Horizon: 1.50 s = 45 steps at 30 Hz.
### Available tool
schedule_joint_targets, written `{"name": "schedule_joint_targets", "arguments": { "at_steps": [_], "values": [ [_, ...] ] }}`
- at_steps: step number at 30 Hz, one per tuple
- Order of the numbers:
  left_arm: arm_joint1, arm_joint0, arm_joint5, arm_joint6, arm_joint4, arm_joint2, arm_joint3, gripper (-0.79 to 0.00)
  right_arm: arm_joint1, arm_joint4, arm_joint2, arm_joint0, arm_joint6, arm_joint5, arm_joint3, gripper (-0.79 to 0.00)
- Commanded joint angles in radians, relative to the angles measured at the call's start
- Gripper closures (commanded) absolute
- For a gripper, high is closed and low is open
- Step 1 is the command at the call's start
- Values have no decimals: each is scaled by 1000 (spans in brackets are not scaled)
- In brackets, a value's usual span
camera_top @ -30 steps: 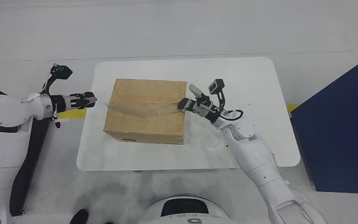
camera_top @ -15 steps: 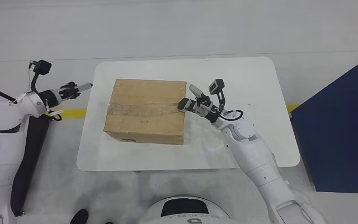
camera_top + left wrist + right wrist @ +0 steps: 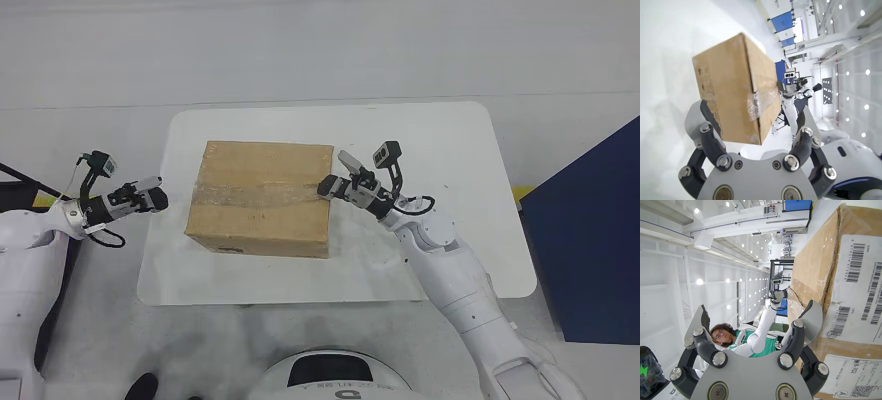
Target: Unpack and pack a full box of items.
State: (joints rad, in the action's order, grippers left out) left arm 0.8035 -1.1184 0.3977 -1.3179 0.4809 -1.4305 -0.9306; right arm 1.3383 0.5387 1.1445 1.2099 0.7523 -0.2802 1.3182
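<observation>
Left gripper [image 3: 150, 196] sits at the left of the top view, just off the bench [image 3: 430, 150] edge. It points at the left end of the box [image 3: 262, 195] and is apart from it. I read its jaws as wide, with nothing between them. In the left wrist view the left gripper [image 3: 753, 107] faces that end of the box [image 3: 730, 85], where clear tape [image 3: 754, 106] wraps down over the seam.

Right gripper [image 3: 337, 174] sits just right of centre in the top view, at the right end of the box. Its jaws are also wide and hold nothing. One finger [image 3: 326, 187] lies at the top edge of the box by the seam. The other finger [image 3: 348, 160] stands clear over the bench. In the right wrist view the right gripper [image 3: 757, 306] shows one finger [image 3: 813, 317] over the crumpled tape [image 3: 795, 306] at that edge. I cannot tell whether it touches. White labels [image 3: 857, 262] cover the end face of the box [image 3: 814, 256].

Box condition: closed, flat on the bench, left of centre in the top view, long sides running left to right. Tape [image 3: 255, 190] runs along the top seam from end to end.

Blue panel [image 3: 600, 240]: at the right edge of the top view, off the bench.
</observation>
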Motion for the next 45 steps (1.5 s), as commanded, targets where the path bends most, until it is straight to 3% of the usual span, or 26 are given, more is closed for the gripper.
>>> {"name": "schedule_joint_targets", "arguments": {
  "at_steps": [1,3,5,7,8,11,12,22,32,43,45],
  "values": [
    [10,42,-46,-18,-7,38,36,-674,0,0,0,0,0,0,0,-785],
    [18,70,-45,-25,-3,61,66,-640,0,0,0,0,0,0,0,-785],
    [27,90,-21,-26,2,82,82,-446,0,0,0,0,0,0,0,-785],
    [35,106,5,-36,15,97,91,-323,0,0,0,0,0,0,0,-785],
    [38,111,21,-52,22,104,90,-219,0,0,0,0,0,0,0,-785],
    [42,126,51,-54,9,117,102,-25,0,0,0,0,0,0,0,-785],
    [44,128,52,-52,9,121,103,0,0,0,0,0,0,0,0,-785],
    [34,131,49,-55,55,103,69,0,0,0,0,0,0,0,0,-785],
    [25,130,96,74,-104,107,53,0,0,0,0,0,0,0,0,-785],
    [30,128,103,93,-123,120,56,0,0,5,1,1,-2,-1,4,-785],
    [31,130,105,111,-147,127,60,0,1,71,17,19,10,-26,30,-785]
  ]
}}
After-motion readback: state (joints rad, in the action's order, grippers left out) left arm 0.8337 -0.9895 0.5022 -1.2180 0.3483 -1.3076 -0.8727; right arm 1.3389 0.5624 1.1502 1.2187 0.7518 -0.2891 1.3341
